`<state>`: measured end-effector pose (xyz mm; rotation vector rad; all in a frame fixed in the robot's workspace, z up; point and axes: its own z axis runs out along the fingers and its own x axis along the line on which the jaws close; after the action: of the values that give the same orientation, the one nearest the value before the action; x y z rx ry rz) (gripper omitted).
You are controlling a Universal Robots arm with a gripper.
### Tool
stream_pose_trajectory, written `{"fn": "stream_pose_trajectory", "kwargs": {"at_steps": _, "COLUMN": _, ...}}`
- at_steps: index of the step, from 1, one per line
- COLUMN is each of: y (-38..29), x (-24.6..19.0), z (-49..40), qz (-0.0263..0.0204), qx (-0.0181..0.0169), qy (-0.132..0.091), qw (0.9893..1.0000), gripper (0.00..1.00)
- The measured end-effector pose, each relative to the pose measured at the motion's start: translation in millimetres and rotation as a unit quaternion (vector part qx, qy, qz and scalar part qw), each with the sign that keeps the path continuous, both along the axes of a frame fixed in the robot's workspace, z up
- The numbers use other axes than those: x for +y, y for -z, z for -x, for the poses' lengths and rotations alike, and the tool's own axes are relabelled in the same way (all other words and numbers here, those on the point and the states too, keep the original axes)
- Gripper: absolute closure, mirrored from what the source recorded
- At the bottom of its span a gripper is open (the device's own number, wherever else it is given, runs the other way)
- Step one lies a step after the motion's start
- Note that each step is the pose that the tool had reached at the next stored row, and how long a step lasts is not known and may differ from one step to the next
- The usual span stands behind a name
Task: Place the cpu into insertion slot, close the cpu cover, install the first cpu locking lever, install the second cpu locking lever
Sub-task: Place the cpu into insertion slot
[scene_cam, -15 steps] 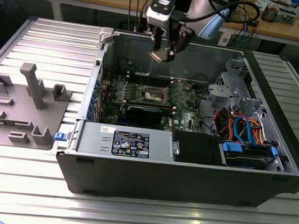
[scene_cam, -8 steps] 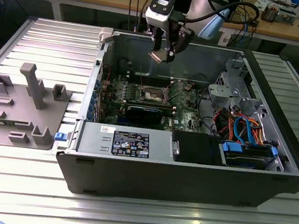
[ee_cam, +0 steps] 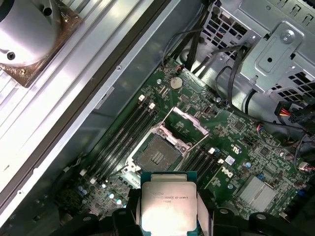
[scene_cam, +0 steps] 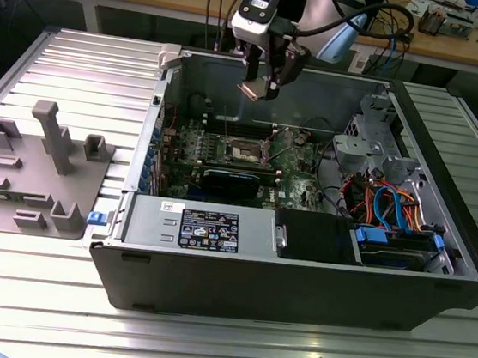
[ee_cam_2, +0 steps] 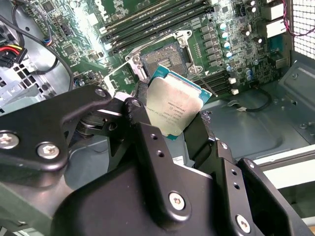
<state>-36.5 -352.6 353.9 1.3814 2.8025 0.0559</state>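
Note:
The cpu [ee_cam_2: 173, 107], a flat square chip with a silvery top and green edge, is pinched between my gripper's black fingers [ee_cam_2: 140, 105]. My gripper [scene_cam: 259, 89] hangs shut on it inside the open computer case, above the green board. The insertion slot [ee_cam: 156, 155] lies uncovered right below the chip, a dark square recess in a silvery rim [ee_cam_2: 165, 56]. On the slot's far side in the first wrist view, the cpu cover [ee_cam: 189, 118] stands flipped up. In the exterior view the slot [scene_cam: 246, 151] sits mid-board, well under the cpu [scene_cam: 253, 91].
Memory slots [ee_cam: 123, 132] run beside the socket. A metal drive cage [scene_cam: 372, 147] and coloured cables [scene_cam: 392, 201] fill the case on the exterior view's right. The power supply box [scene_cam: 203, 227] lines the front. A grey fixture [scene_cam: 42, 165] stands outside on the ribbed table.

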Motion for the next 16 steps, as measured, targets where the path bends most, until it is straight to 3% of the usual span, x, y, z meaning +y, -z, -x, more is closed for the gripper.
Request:
{"fn": "stream_pose_trajectory", "kwargs": {"at_steps": 4, "y": 0.5, "x": 0.0, "z": 0.0, "qz": 0.0001, "qx": 0.0000, "qy": 0.026, "qw": 0.9997, "gripper": 0.46}}
{"fn": "stream_pose_trajectory", "kwargs": {"at_steps": 16, "y": 0.5, "x": 0.0, "z": 0.0, "qz": 0.0005, "qx": 0.0000, "qy": 0.027, "qw": 0.9996, "gripper": 0.46}}
